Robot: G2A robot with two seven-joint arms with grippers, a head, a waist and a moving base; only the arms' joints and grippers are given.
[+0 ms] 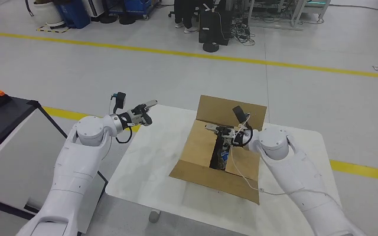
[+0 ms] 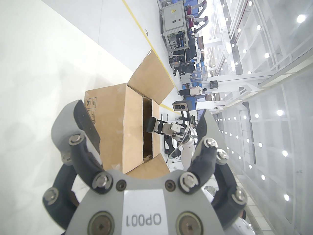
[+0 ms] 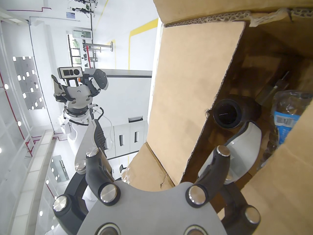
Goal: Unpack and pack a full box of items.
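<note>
Right hand (image 3: 173, 128) sat at box (image 1: 195, 147) on bench (image 1: 153, 165), spread apart, flap (image 3: 190, 86) in between. Deeper inside lay black tube (image 3: 226, 114), plastic bottle (image 3: 286, 113). I'd say: slip clear of flap first, then reach straight for one thing. Farther off, left hand (image 2: 143, 110) hung spread wide, holding nothing.

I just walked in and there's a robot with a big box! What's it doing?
The robot is working at an open cardboard box on the white table. Its right gripper is open at the box's mouth, one finger inside, near a dark round-mouthed container and a plastic bottle. Its left gripper hangs open and empty off to the side.
</note>
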